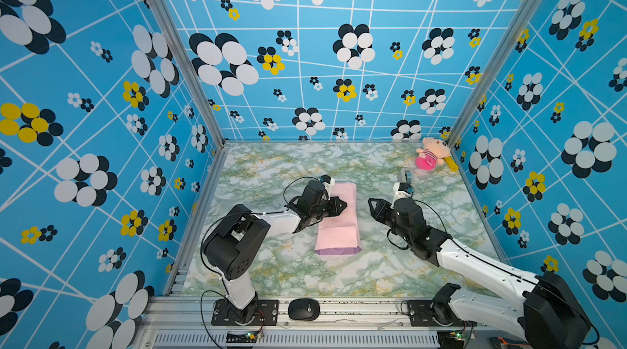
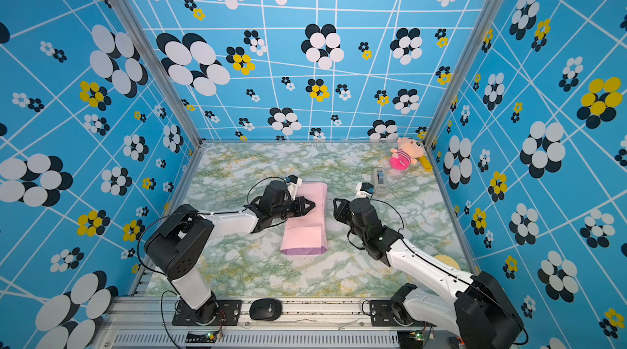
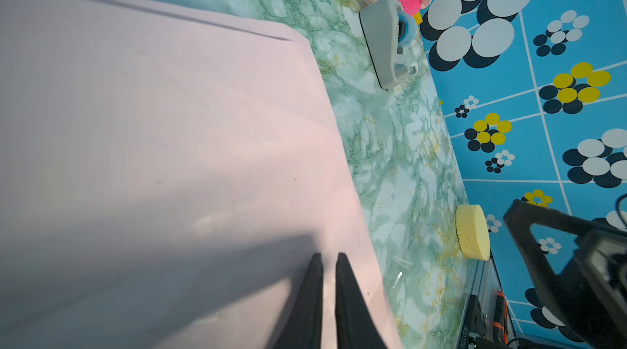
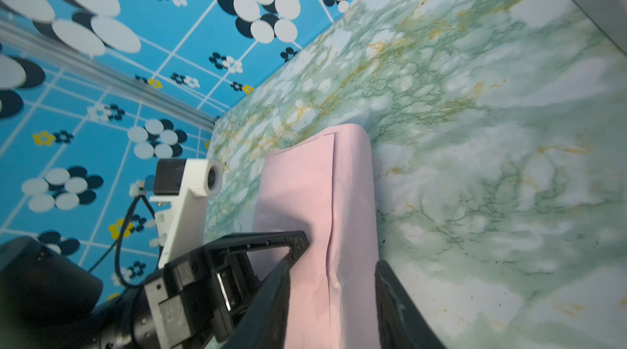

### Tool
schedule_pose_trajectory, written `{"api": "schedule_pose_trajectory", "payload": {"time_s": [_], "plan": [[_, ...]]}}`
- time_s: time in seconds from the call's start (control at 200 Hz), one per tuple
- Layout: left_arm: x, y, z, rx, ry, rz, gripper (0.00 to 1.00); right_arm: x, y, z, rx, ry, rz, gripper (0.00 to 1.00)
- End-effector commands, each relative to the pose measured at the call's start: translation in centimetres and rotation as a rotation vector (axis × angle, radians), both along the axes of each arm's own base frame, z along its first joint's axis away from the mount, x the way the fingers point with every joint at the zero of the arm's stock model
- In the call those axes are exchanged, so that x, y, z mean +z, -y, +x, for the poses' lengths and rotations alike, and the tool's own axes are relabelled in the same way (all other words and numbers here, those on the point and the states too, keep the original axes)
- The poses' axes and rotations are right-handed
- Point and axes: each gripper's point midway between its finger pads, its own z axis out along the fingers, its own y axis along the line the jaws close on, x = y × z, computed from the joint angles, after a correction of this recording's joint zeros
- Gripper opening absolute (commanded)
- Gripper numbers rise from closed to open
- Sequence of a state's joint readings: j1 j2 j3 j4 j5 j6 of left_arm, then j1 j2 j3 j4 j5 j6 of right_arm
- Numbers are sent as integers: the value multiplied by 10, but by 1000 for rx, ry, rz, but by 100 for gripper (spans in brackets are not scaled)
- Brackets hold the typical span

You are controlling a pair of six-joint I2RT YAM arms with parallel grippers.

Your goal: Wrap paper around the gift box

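Note:
The paper (image 1: 339,232) lies folded into a long pale pink parcel in the middle of the table, with a lilac strip showing at its near end. The gift box is hidden under it. My left gripper (image 1: 344,206) rests on top of the parcel about halfway along. In the left wrist view its fingers (image 3: 314,283) stand almost together over the pink paper (image 3: 169,126), holding nothing. My right gripper (image 1: 372,204) hangs open just right of the parcel, apart from it. In the right wrist view the overlapped paper seam (image 4: 330,228) shows between its spread jaws.
A grey tape dispenser (image 1: 407,176) stands at the back right, with a pink plush doll (image 1: 429,157) in the far right corner behind it. A yellow sponge (image 2: 446,259) lies by the right wall. A black mouse (image 1: 303,309) sits on the front rail.

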State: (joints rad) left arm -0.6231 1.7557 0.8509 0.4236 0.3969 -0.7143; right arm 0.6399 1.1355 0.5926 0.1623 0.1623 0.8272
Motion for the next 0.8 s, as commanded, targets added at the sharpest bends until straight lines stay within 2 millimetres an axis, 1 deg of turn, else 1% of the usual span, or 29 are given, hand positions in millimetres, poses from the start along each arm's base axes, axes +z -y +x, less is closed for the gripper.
{"api": "schedule_pose_trajectory", "payload": {"time_s": [0.0, 0.085, 0.165, 0.3, 0.41, 0.535, 0.795], "plan": [[-79, -41, -28, 57, -210, 213, 13, -10, -23, -11, 246, -69, -183, 42], [-78, -41, -28, 56, -210, 214, 13, -15, -36, -10, 356, -127, -274, 41], [-78, -42, -28, 58, -208, 217, 13, -25, -41, -12, 423, -189, -340, 41], [-78, -42, -28, 60, -210, 218, 13, -36, -47, -16, 521, -253, -408, 42], [-79, -42, -29, 58, -213, 218, 13, -45, -50, -19, 593, -296, -460, 40], [-79, -42, -28, 61, -210, 219, 13, -50, -51, -19, 632, -309, -499, 39], [-80, -42, -28, 63, -214, 220, 13, -53, -57, -6, 657, -288, -544, 35]]}}
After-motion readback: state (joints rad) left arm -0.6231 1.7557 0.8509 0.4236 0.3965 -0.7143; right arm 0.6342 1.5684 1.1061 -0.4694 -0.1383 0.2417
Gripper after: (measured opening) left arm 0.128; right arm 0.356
